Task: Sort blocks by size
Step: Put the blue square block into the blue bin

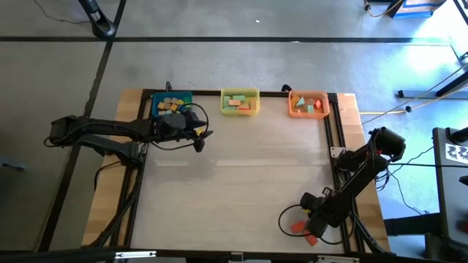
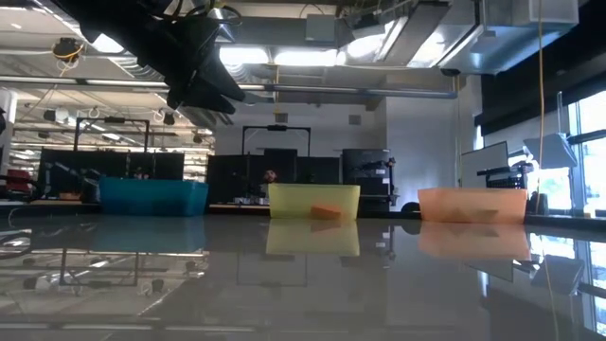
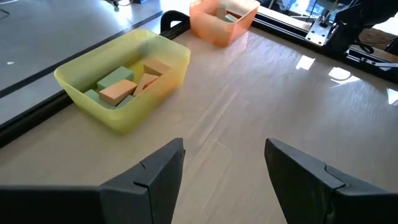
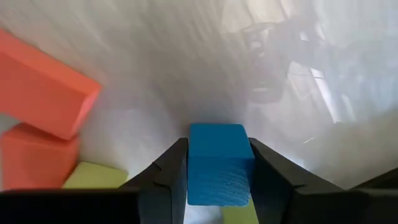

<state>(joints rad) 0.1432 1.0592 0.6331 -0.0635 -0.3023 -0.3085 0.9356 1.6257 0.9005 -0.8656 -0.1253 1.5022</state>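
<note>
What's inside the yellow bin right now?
The yellow bin holds a loose pile of blocks: tan, green and orange ones show. Anything beneath that top layer is covered.

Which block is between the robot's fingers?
The blue block, squeezed between the right gripper's two fingers. The orange blocks and a yellow one lie off to the side.

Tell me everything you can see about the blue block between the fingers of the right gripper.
The small blue block is a matte, solid-looking cube-like piece with faint horizontal lines on its near face. It sits upright between the two dark fingers of the right gripper, which touch it on both sides. Whether it rests on the pale glossy table cannot be told. Beside it lie two orange-red blocks and a yellow-green block, near the table's front right corner.
</note>
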